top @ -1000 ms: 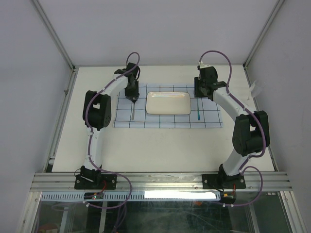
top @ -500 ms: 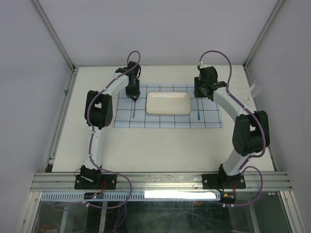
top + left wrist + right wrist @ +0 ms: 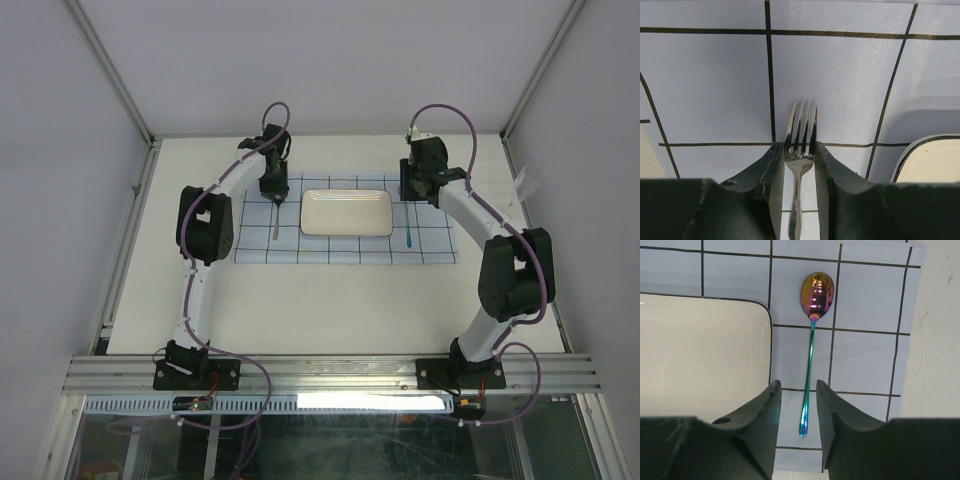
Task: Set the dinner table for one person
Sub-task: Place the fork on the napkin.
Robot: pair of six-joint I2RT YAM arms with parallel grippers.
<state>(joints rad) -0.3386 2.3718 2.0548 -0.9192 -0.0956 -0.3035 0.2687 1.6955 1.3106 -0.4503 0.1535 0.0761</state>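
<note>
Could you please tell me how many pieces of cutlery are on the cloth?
2: a fork left of the plate, a spoon right of it; none appears hidden.

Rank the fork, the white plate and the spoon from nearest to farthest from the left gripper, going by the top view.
1. fork: lies just on the near side of the left gripper, on the left part of the cloth.
2. white plate: middle of the cloth, to the gripper's right.
3. spoon: right part of the cloth, beyond the plate.
</note>
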